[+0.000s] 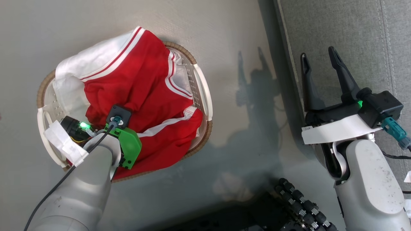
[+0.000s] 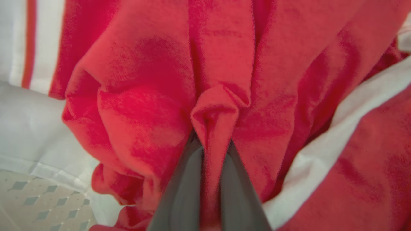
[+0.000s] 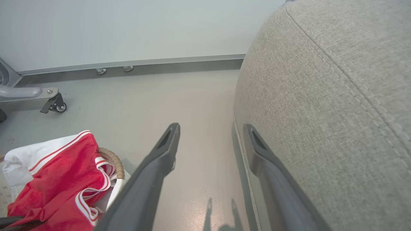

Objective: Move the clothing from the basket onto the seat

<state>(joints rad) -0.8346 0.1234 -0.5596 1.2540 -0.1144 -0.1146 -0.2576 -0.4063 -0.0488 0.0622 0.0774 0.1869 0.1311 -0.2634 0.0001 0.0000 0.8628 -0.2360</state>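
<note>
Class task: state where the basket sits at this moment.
In the head view the basket stands on the floor at the left, holding the red clothing, with the grey seat apart to its right.

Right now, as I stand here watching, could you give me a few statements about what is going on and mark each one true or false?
1. The left tool is shut on the clothing. True.
2. The right tool holds a red garment. False: it is open and holds nothing, next to the seat.
3. The clothing lies in the basket. True.
4. The basket stands on the seat. False: it stands on the floor, beside the seat.
</note>
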